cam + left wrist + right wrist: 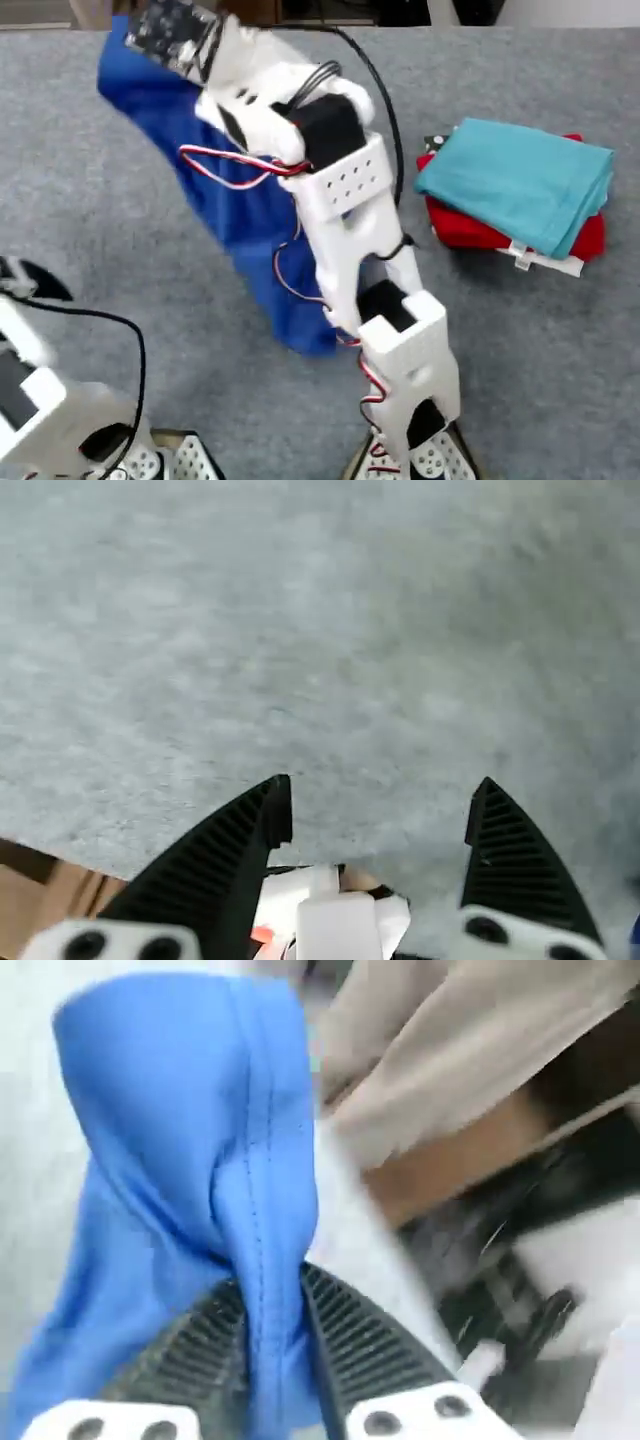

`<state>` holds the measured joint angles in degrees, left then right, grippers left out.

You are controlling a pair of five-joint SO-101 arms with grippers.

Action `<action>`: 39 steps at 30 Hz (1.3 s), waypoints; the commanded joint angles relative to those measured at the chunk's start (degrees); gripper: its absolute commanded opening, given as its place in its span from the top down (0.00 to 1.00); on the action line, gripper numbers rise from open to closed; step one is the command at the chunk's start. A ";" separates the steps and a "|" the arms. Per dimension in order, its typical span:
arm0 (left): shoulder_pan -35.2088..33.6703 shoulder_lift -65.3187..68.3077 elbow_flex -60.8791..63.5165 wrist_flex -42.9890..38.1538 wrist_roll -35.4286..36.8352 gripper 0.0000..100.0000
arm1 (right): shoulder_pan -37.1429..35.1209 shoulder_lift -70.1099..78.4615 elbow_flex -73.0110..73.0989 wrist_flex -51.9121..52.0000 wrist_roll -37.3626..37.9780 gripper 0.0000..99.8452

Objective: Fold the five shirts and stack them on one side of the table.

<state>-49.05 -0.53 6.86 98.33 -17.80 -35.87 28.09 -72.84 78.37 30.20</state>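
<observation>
Right arm: stretched out from its base at the near edge, just right of centre, slanting far and to the left across the bench, with its wrist at the far left.
Right end effector: closed on a bunched fold of the blue shirt, with a stitched seam running between the ribbed fingers.
Blue shirt: hangs from that grip as a long strip, trailing from the far left corner down toward the middle of the bench. Its lower end lies beside the right arm's lower link.
Left arm: folded back low at the near left corner.
Left end effector: open with its jaws spread wide, empty and pointing down at bare grey bench.
Stack: sits at the right side of the bench. A folded teal shirt lies on top of a red shirt, and a strip of white cloth shows along the near edge underneath.
</observation>
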 commanded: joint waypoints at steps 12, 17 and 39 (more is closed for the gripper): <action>24.00 -33.54 12.13 -3.08 9.76 0.71 | -3.65 -4.00 -8.04 -27.34 1.14 1.00; 24.35 -37.85 19.43 -5.89 10.55 0.71 | -6.02 -4.18 -8.13 -29.19 9.41 1.00; 62.68 -43.03 41.32 -44.57 26.02 0.72 | -1.36 -3.03 -8.84 -28.84 10.55 1.00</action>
<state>9.67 -43.87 48.18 57.63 7.52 -39.12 27.38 -78.20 50.95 40.04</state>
